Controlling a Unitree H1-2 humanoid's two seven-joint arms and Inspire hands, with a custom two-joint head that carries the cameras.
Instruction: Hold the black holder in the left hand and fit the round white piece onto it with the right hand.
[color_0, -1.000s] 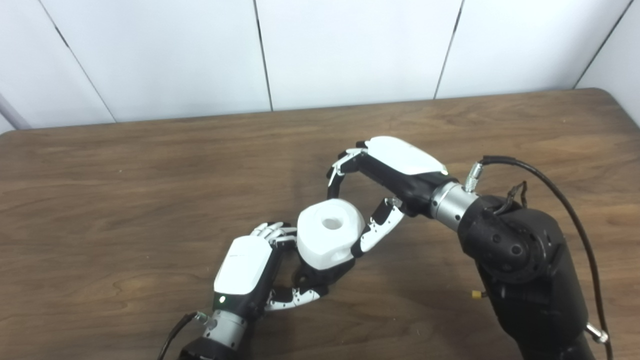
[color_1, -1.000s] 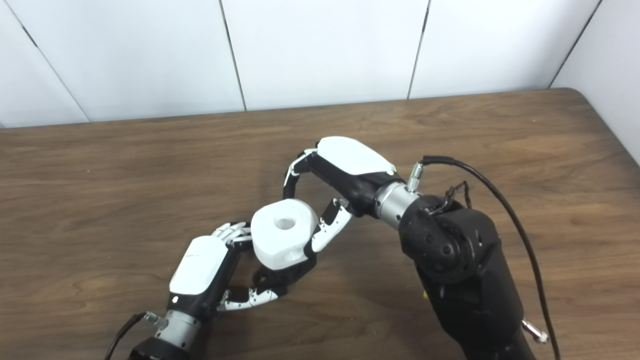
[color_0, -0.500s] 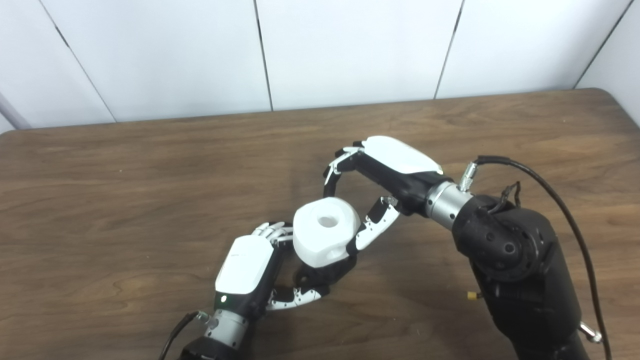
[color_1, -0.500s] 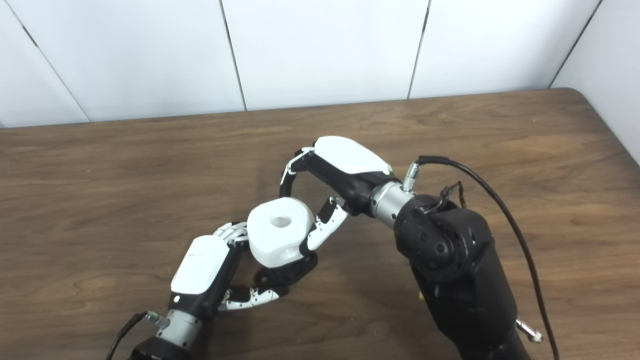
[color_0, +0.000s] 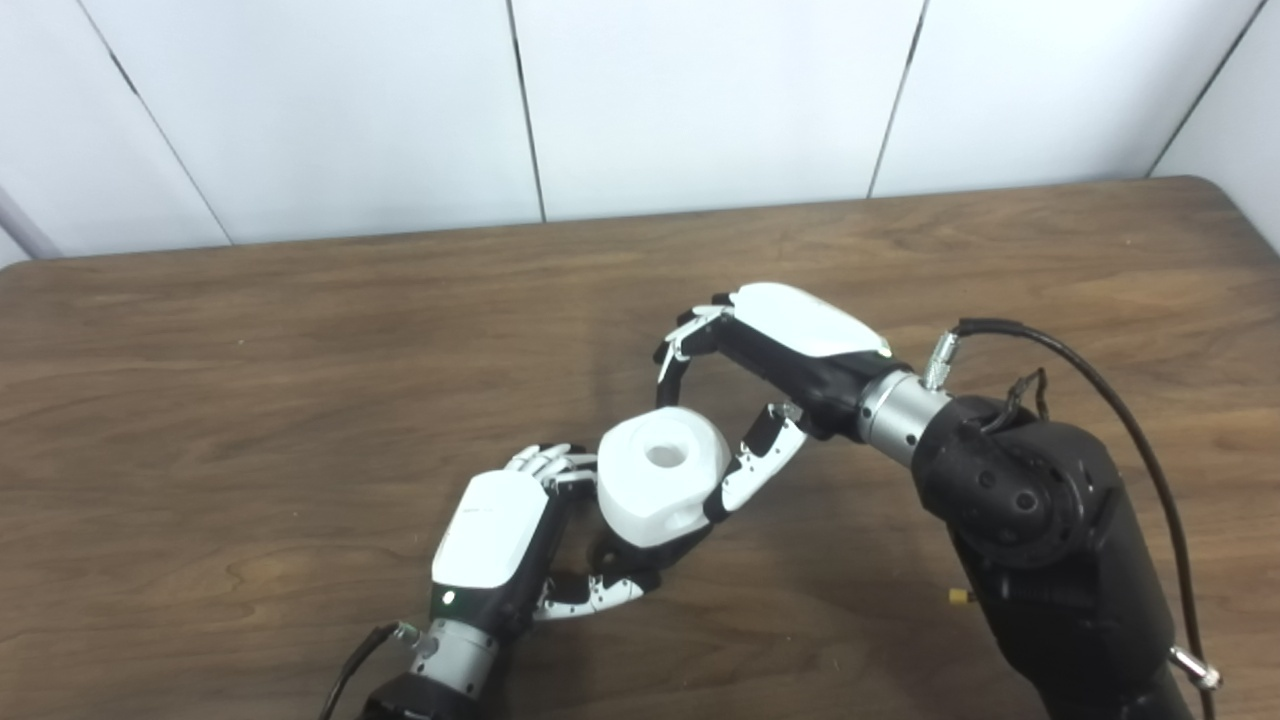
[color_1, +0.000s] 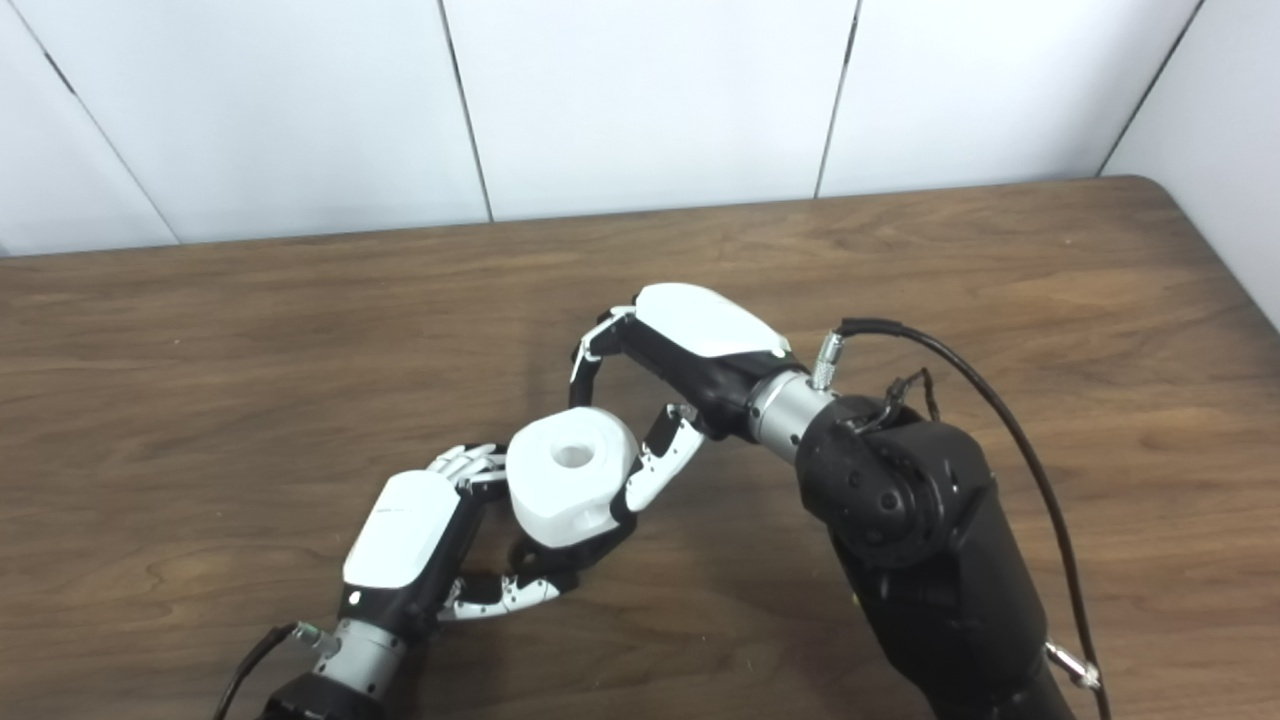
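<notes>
Low on the left, the left robot hand (color_0: 493, 528) reaches up from the bottom edge over the brown wooden counter (color_0: 250, 380), its fingers and thumb curled around the black holder (color_0: 640, 549), which it grips from the side; only the holder's lower part shows, dark beneath the piece above it. Over the holder, not yet seated on it, is the round white piece (color_0: 663, 474), a chunky faceted ring with a round hole in its upper face, tilted a little toward the cameras. To its right, the right robot hand (color_0: 762, 368) arches over from the upper right, fingers partly spread: its thumb lies against the white piece's right side, and its curled fingers (color_1: 588, 360) hang just above the piece's far edge; whether they touch it cannot be told. A black cable (color_0: 1100, 380) loops off the right forearm at the far right.
</notes>
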